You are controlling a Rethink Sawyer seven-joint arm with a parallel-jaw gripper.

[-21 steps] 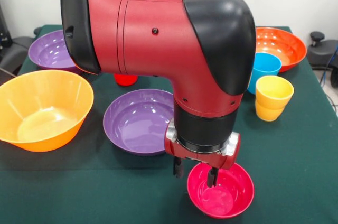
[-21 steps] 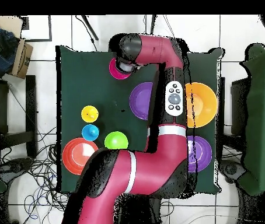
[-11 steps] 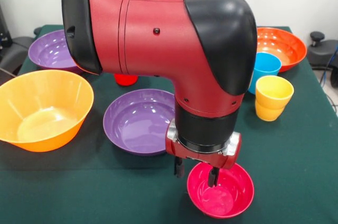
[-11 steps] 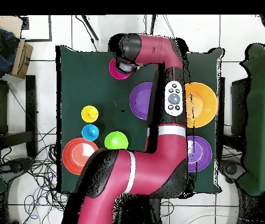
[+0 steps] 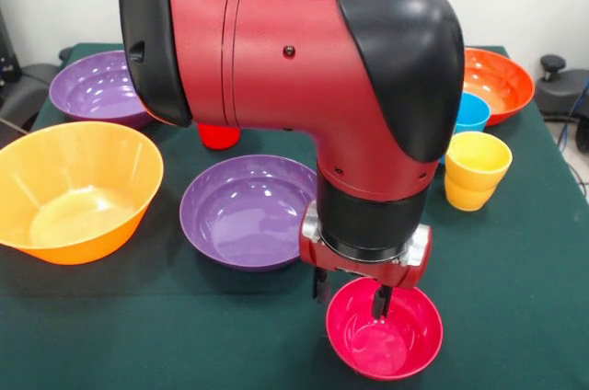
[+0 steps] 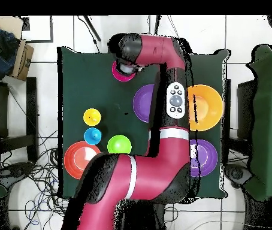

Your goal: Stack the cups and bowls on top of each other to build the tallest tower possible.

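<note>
Cloth of dark green covers the table under me, and my arm bends across most of the front view. The yellow-orange bowl is the largest thing, sitting well off to one side of my claw, with one purple bowl between it and me, just beside my claw. A second purple bowl lies farther back on that same side. The orange bowl sits far behind my claw on the other side. The magenta-pink bowl lies directly under my claw: I hold my claw fully open, one finger inside the bowl and the other outside its rim, astride the wall. The yellow cup and the light blue cup stand together behind me, touching or nearly so. A red cup peeks out under my arm. From overhead, a green bowl sits near the blue cup.
</note>
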